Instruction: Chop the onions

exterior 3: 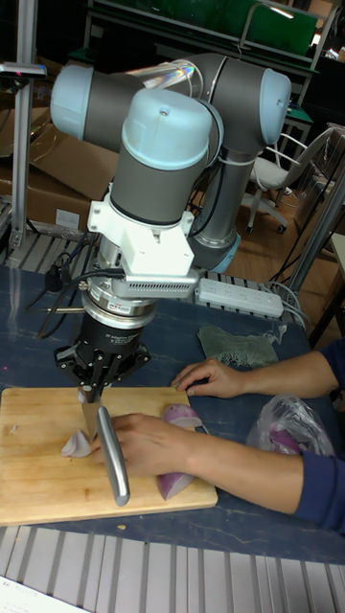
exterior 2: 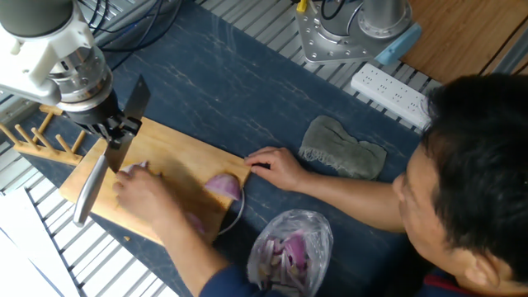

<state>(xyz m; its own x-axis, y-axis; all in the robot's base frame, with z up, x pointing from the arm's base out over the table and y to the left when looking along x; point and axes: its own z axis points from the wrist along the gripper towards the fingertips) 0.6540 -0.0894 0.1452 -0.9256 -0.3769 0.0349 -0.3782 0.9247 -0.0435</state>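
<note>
Gripping: the fingers (exterior 2: pixel 115 132) (exterior 3: pixel 93 395) were clamped on a knife (exterior 2: pixel 92 183) (exterior 3: pixel 111 453), blade held above the cutting board (exterior 2: pixel 177 148) (exterior 3: pixel 38 479), handle lying out toward the board's near edge.
Onions: one small onion wedge (exterior 2: pixel 136 168) (exterior 3: pixel 77 444) sat just beside the blade below the fingers; a bigger onion piece (exterior 2: pixel 224 186) (exterior 3: pixel 181 416) lay further along the board, away from the fingers; another onion chunk (exterior 2: pixel 195 221) (exterior 3: pixel 174 483) lay by the board's near edge.
Hands: one hand (exterior 2: pixel 140 194) (exterior 3: pixel 144 444) rested on the board touching the small wedge next to the knife; the other hand (exterior 2: pixel 276 167) (exterior 3: pixel 213 376) lay flat at the board's far corner, well apart from the fingers.
Bench: a plastic bag (exterior 2: pixel 289 247) (exterior 3: pixel 287 431) of purple scraps lay off the board, beyond the person's arm; a grey cloth (exterior 2: pixel 342 148) (exterior 3: pixel 235 343) and a white power strip (exterior 2: pixel 388 89) (exterior 3: pixel 240 297) lay further off.
</note>
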